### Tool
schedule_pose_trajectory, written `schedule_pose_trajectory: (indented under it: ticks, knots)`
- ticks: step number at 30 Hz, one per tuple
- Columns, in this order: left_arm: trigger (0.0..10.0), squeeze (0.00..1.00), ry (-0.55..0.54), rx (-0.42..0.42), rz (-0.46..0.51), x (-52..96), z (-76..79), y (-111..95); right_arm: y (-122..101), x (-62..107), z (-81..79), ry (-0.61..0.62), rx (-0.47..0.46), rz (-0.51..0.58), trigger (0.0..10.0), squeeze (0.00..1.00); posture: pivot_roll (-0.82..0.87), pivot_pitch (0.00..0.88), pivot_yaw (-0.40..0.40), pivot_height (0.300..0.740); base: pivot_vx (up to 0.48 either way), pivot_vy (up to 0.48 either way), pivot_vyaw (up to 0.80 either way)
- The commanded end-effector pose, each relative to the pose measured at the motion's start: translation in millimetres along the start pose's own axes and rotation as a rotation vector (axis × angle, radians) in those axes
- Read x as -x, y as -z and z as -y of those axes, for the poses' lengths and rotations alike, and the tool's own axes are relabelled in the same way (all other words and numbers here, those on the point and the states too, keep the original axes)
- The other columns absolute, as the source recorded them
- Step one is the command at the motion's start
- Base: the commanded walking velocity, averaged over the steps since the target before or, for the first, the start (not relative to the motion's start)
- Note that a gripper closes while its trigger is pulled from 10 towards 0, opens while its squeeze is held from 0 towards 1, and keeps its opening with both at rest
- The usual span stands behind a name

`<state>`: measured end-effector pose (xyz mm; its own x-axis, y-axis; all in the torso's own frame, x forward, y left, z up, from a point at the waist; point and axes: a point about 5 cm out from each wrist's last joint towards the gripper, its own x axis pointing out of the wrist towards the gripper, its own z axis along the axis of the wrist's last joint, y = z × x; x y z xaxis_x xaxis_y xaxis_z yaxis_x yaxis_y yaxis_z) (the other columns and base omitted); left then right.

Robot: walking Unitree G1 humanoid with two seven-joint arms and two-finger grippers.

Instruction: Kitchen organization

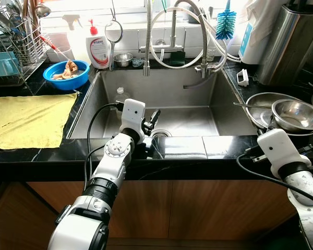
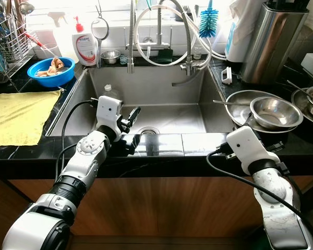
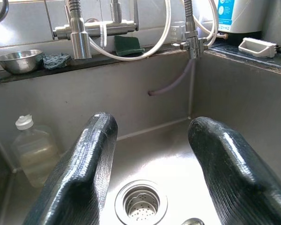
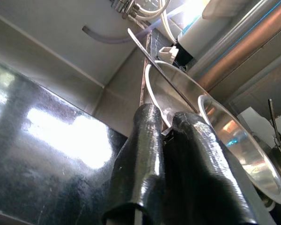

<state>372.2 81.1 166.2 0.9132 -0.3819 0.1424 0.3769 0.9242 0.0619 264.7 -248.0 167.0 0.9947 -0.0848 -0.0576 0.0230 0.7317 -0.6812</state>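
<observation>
Hiding behind wrist: right end effector (image 4: 166,140)

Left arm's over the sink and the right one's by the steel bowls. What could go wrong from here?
1. The stacked steel bowls sit by the counter edge with a utensil jutting over the sink; the shut right gripper could knock them in.
2. The open left gripper hangs above the drain, near the plastic bottle; a sideways swing might topple it.

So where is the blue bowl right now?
In the left eye view, the blue bowl sits on the counter on the robot's left, behind the yellow cloth and beside the white soap bottle.
</observation>
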Motion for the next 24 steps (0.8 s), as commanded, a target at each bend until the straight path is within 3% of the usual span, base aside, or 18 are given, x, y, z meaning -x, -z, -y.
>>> schedule_pose_trajectory:
  ticks: [1,15,16,17,24]
  knots:
    - [10.0,0.00,-0.012,-0.001,-0.018,1.0,-3.3,2.2,-8.3,-2.3,0.4,0.001,-0.005,0.037,0.0,0.00,-0.04,0.000,0.057,0.740,0.000,0.000,0.00]
    - [10.0,0.00,-0.016,-0.001,-0.022,1.3,-5.1,2.4,-24.3,-5.0,13.1,0.090,-0.006,0.116,0.0,0.00,-0.04,0.000,0.056,0.740,0.000,0.000,0.00]
    - [10.0,0.00,-0.016,-0.002,-0.022,1.3,-5.2,2.4,-24.8,-5.2,13.0,0.091,-0.007,0.118,2.5,0.00,-0.04,0.000,0.056,0.740,0.000,0.000,0.00]
    - [10.0,0.00,-0.016,-0.002,-0.022,1.3,-5.5,2.3,-25.8,-5.6,12.7,0.092,-0.007,0.121,10.0,0.00,-0.04,0.000,0.055,0.740,0.000,0.000,0.00]
    - [10.0,0.00,-0.015,-0.005,-0.025,2.2,-7.6,2.9,-31.6,-7.3,3.8,0.039,-0.028,0.137,10.0,0.00,-0.04,0.000,0.055,0.740,0.000,0.000,0.00]
